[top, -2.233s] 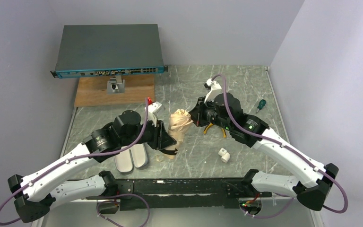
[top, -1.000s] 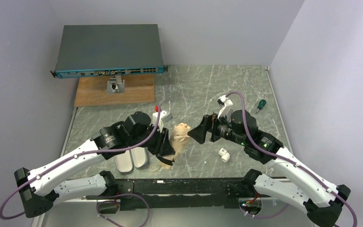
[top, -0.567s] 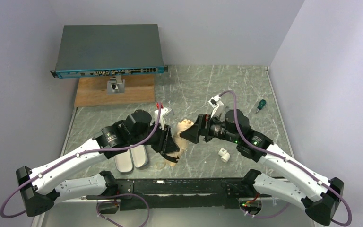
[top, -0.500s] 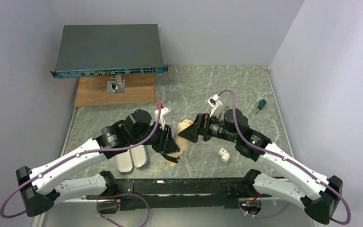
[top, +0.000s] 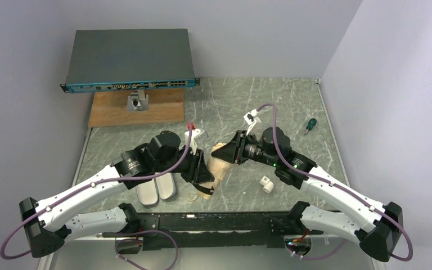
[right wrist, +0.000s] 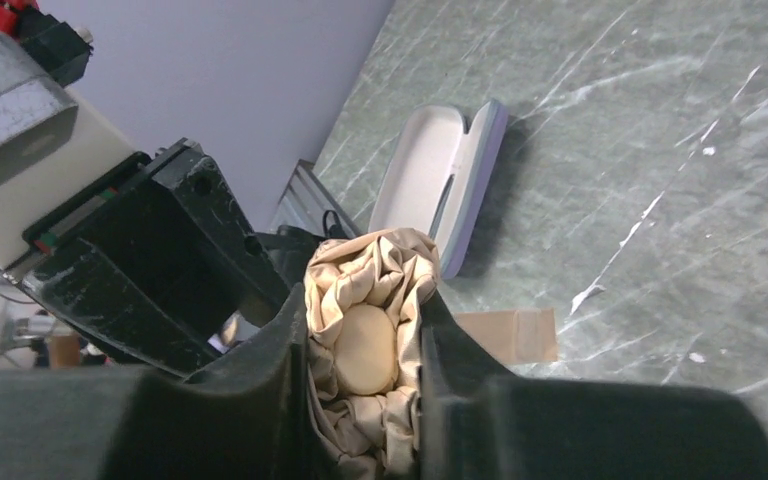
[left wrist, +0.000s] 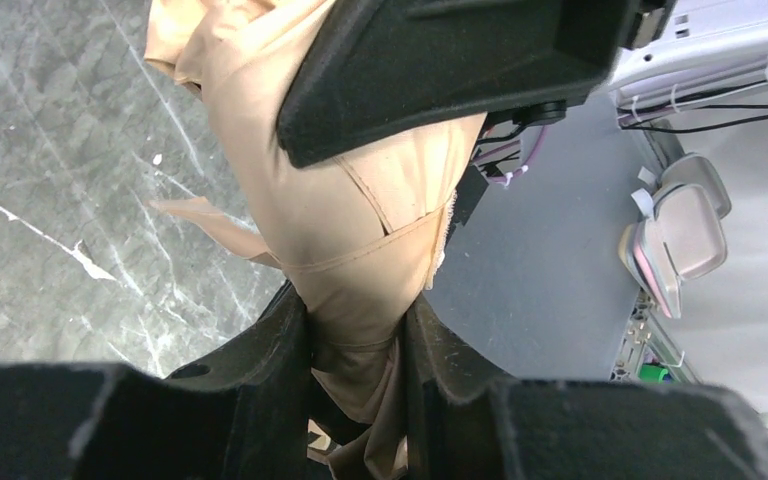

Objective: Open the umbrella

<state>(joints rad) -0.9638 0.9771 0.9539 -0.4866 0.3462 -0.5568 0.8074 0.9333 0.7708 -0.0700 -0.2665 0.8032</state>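
Umbrella (top: 216,164) bridges both claws; long axis runs from the left claw (top: 203,179) at its handle end to the right claw (top: 229,153) at its top.

Left wrist: fingers (left wrist: 260,350) pinched tight on folded fabric; the bundle extends straight ahead, with the right claw over its far end.

Right wrist: fingers (right wrist: 260,365) closed against bunched fabric around the tip, seen end-on.

Judgement: opening needs the claws drawn apart along that axis.

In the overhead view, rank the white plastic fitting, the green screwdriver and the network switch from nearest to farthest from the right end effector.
1. White plastic fitting, just to the near right of the right end effector, which clamps the umbrella.
2. Green screwdriver, off to the right, farther back.
3. Network switch, back left.
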